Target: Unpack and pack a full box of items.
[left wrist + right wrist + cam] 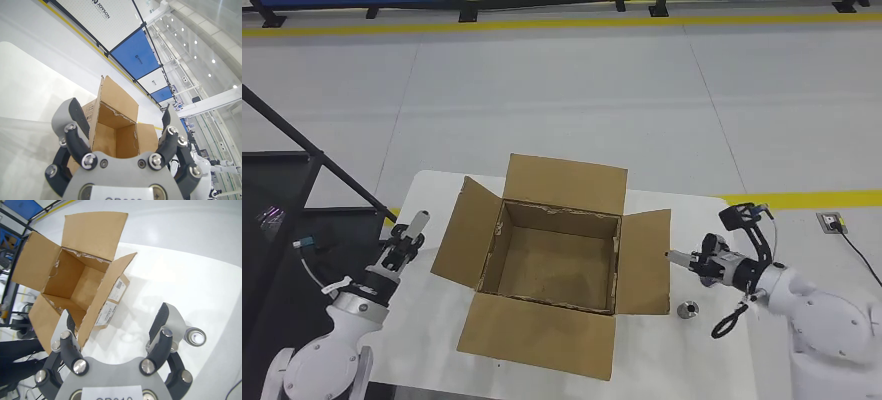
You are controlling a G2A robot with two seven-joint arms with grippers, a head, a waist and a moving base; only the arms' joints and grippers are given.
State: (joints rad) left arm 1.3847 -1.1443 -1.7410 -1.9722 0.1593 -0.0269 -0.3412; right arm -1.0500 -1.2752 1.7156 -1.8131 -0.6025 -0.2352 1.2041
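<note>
Your left hand (414,225) is spread wide and holds nothing. In the left wrist view (122,113) its two dark pads stand well apart with only air between them. It hovers over the tabletop (652,350) at the box's 9 o'clock, near the flap on that side but apart from it.

Your right hand (678,257) is also wide open and holds nothing (115,313). It sits at the box's 3 o'clock, with its fingertips pointing at the outer edge of the flap there. One finger is just beside that flap's corner, and you cannot tell whether it touches.

The box (552,265) stands upright in the middle of the tabletop, between your two hands. It is plain brown cardboard, and all four flaps are folded outward, at 12, 3, 6 and 9 o'clock. The inner rim is ragged and torn along the fold lines (75,275). The top view shows its bare brown floor. White labels are stuck on the outer wall facing your right hand.

A small round metal cup (687,311) (195,336) stands on the tabletop at the box's 4 o'clock. It is just beside your right hand and apart from the box.
</note>
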